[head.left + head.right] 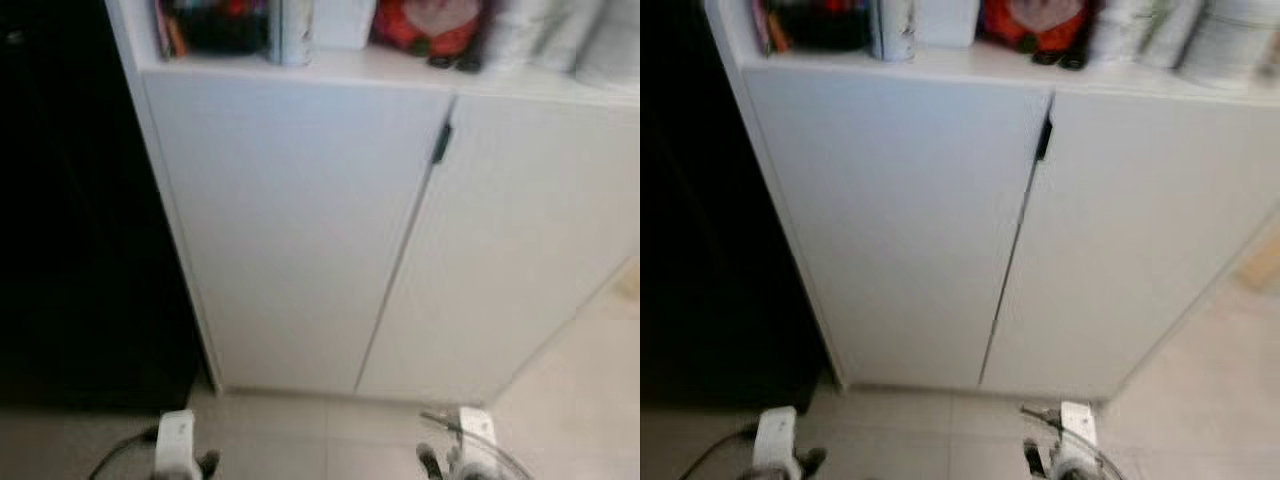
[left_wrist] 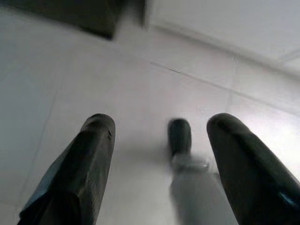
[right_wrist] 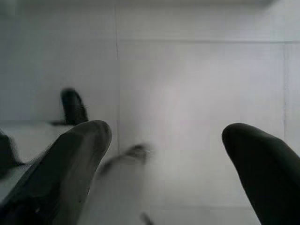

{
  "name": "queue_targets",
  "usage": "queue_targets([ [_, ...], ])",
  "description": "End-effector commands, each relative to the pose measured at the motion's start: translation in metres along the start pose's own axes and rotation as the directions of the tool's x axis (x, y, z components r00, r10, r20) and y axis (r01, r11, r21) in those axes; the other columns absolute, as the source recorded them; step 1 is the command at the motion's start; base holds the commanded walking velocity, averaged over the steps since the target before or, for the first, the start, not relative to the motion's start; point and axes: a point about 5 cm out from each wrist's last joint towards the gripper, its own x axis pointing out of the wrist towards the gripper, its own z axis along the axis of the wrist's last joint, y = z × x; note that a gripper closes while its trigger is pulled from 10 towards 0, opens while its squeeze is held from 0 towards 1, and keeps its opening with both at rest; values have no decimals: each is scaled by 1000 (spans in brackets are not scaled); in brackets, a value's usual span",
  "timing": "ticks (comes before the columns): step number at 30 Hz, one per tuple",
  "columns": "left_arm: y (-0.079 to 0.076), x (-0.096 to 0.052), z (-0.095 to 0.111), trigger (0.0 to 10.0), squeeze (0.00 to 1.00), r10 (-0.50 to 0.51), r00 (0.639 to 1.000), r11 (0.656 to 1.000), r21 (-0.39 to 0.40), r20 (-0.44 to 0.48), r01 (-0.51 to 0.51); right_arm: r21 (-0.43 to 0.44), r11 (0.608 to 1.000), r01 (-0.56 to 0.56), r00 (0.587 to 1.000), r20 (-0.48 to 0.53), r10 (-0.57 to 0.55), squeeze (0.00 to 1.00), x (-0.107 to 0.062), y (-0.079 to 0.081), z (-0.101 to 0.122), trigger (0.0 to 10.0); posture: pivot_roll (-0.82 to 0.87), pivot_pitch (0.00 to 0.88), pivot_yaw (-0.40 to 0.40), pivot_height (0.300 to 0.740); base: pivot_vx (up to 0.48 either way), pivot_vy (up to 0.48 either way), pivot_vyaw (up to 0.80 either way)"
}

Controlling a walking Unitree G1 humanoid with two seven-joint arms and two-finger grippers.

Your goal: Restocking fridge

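Low at the robot's sides, both arms hang idle above the pale tiled floor [image 2: 140, 93]; the left tool [image 2: 159, 154] points down at the tiles with its two black fingers [image 2: 89, 159] spread well apart and nothing between them; the right tool [image 3: 164, 159] hangs the same way, fingers [image 3: 70, 159] wide apart and empty. Ahead and above them stands a white cabinet [image 1: 300, 220] with two closed doors meeting at a dark seam, a small dark handle [image 1: 441, 143] near its top; on the shelf [image 1: 380, 68] over the doors sit blurred items, among them something red [image 1: 425, 25] and a pale canister [image 1: 293, 30]. To the robot's left of the cabinet rises a tall dark mass [image 1: 70, 220], possibly the fridge, though it is too dark to tell; it lies nearer the left tool. The items for restocking sit high, well above both tools, so I judge either arm must be raised first.
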Motion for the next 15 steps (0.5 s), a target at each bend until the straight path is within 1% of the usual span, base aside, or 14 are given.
queue_targets([
  [1, 3, -1, -13, 10000, 0, 13, 998, 1000, -10, -60, -14, 13, 1000, -4, 1000, -3, 4, 0, 0, 2, -6, 10000, -19, 0, -35, 740, -296, 341, 0],
  [4, 3, -1, -13, 10000, 0, 16, 998, 1000, -6, -59, -16, 21, 1000, -2, 1000, 0, 2, 0, 0, 1, -6, 10000, -19, 0, -35, 740, -291, 347, 0],
  [5, 4, -1, -13, 10000, 0, 22, 998, 1000, 2, -60, -21, 21, 1000, -2, 1000, 0, 2, 0, 0, 1, -6, 10000, -22, 0, -35, 740, 0, 300, 0],
  [7, 4, -1, -13, 10000, 0, 32, 997, 999, 19, -65, -31, 20, 1000, -5, 1000, 1, 5, 0, 0, 1, -7, 10000, -20, 0, -37, 740, 0, 0, 0],
  [12, 4, -2, -14, 10000, 0, 35, 997, 999, -1, -64, -35, 16, 1000, -8, 1000, -1, 8, 0, 0, 1, -7, 10000, -21, 0, -34, 740, 0, 0, 0],
  [15, 5, -2, -15, 10000, 0, 42, 997, 999, 6, -69, -41, 18, 1000, -8, 1000, 0, 8, 0, 0, 1, -7, 10000, -24, 0, -32, 740, 0, 0, 0],
])
